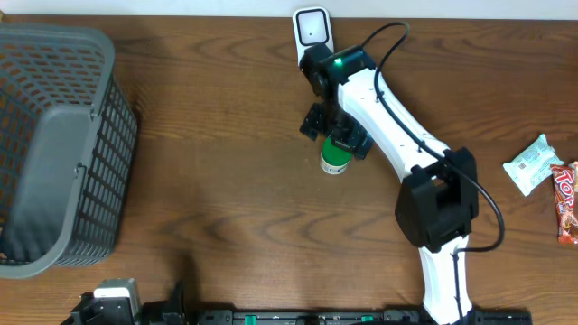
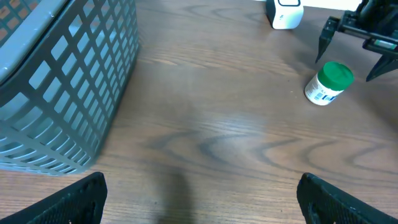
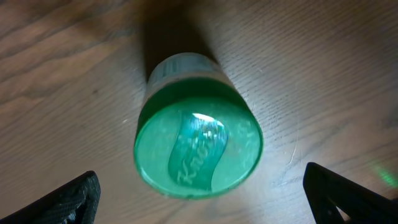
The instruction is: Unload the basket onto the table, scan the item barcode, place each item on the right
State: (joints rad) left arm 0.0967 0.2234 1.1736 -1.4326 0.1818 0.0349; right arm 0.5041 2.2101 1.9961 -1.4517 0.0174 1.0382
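The item is a small white jar with a green lid (image 1: 334,161) standing on the wooden table near the middle. My right gripper (image 1: 336,135) hovers directly over it, open, with nothing between the fingers. In the right wrist view the green lid (image 3: 198,143) fills the centre, and the right gripper (image 3: 202,199) has one dark fingertip in each lower corner, well clear of the jar. The white barcode scanner (image 1: 312,29) stands at the table's far edge, just behind. From the left wrist I see the jar (image 2: 328,83), the scanner (image 2: 284,12) and my open left gripper (image 2: 199,199) high over bare table.
A large grey plastic basket (image 1: 54,135) takes up the left side, also close on the left in the left wrist view (image 2: 62,81). At the right edge lie a white-teal packet (image 1: 533,164) and an orange-red candy bar (image 1: 567,203). The right arm spans from the front edge to the jar.
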